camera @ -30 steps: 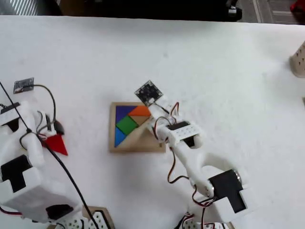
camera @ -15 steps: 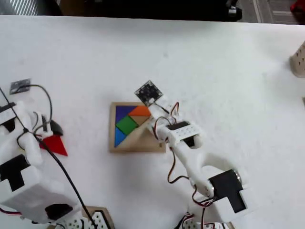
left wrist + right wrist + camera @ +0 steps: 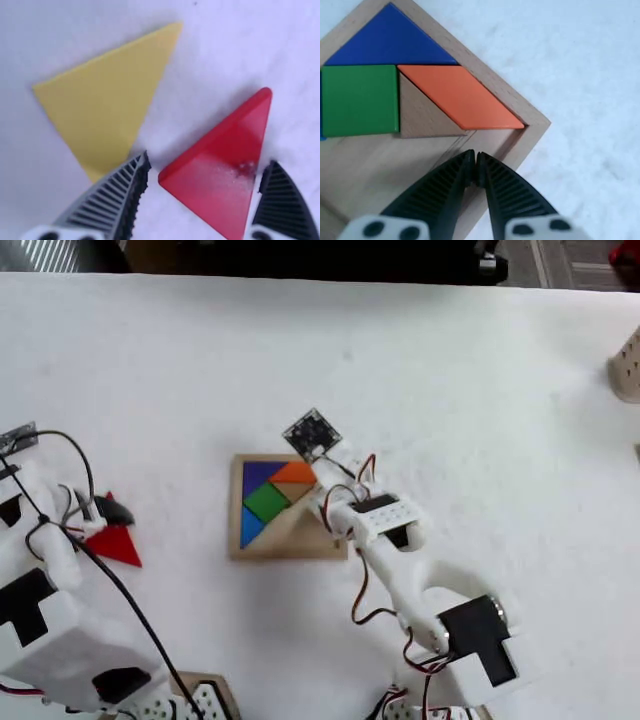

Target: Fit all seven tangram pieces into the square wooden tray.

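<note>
Across the white cloth that covers the table, we begin at the left gripper. Its ribbed black fingers stand spread to either side of the flat red plastic triangle, which lies on the cloth well to the left of the tray. We read that straddle as the set-up for a pinch across the piece. One finger comes down in the narrow strip between the red piece and the flat yellow triangle just beside it, so we judge a careless closing could nudge the yellow one. The right gripper has its fingers pressed together on nothing and hangs over the bare floor of the square wooden tray near one corner; we take it to be waiting there, out of the other arm's way. The tray sits mid-table with a raised pale rim, and one half is packed edge to edge with a blue triangle, a green square, an orange parallelogram, a small pale wooden triangle and a teal triangle. The other half is open, seemingly room for the two loose triangles.
</note>
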Controlling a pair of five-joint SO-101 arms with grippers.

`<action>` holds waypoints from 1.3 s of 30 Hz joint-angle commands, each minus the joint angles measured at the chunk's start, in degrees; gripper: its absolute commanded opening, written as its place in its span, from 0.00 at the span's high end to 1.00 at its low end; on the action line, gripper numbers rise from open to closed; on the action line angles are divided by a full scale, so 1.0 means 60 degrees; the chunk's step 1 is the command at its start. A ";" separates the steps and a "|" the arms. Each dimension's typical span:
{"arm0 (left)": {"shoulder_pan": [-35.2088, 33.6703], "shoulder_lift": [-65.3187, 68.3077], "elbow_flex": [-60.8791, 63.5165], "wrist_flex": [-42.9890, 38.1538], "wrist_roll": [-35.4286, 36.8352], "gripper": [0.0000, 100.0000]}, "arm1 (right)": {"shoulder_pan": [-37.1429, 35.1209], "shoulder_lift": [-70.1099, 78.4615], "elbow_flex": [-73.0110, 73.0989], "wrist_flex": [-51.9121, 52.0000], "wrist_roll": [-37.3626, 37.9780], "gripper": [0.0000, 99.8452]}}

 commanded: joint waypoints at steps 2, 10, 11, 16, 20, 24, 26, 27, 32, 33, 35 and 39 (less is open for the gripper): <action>-0.0066 -0.0110 0.0234 0.0132 -0.0410 0.65 | -0.0022 -0.0022 -0.0337 0.0066 0.0205 0.98; 0.0081 -0.0110 0.0249 0.0132 -0.0689 0.67 | -0.0022 -0.0022 -0.0337 0.0066 0.0205 0.98; 0.0081 -0.0110 0.0249 0.0132 -0.0689 0.67 | -0.0022 -0.0022 -0.0337 0.0066 0.0205 0.98; 0.0095 -0.0110 0.0220 0.0264 -0.0659 0.67 | -0.0022 -0.0022 -0.0337 0.0066 0.0205 0.98; 0.0183 -0.0125 0.0176 0.0542 -0.0264 0.67 | -0.0022 -0.0022 -0.0337 0.0066 0.0205 0.98; 0.0198 -0.0125 0.0176 0.0498 0.0220 0.67 | -0.0022 -0.0022 -0.0337 0.0066 0.0205 0.98; 0.0271 -0.0125 0.0176 0.0484 0.0249 0.67 | -0.0022 -0.0022 -0.0337 0.0066 0.0205 0.98; 0.0344 -0.0125 0.0176 0.0484 0.0249 0.67 | -0.0022 -0.0022 -0.0337 0.0066 0.0205 0.98; 0.0769 -0.0110 0.0176 0.0425 0.0264 0.67 | -0.0022 -0.0022 -0.0337 0.0066 0.0205 0.98; 0.0828 -0.0110 0.0205 0.0352 0.0264 0.67 | -0.0022 -0.0022 -0.0337 0.0066 0.0205 0.98; 0.0872 -0.0110 0.0205 0.0337 0.0264 0.67 | -0.0007 -0.0022 -0.0337 0.0066 0.0205 0.98; 0.0857 -0.0110 0.0234 0.0337 0.0264 0.67 | -0.0007 -0.0022 -0.0337 0.0066 0.0205 0.98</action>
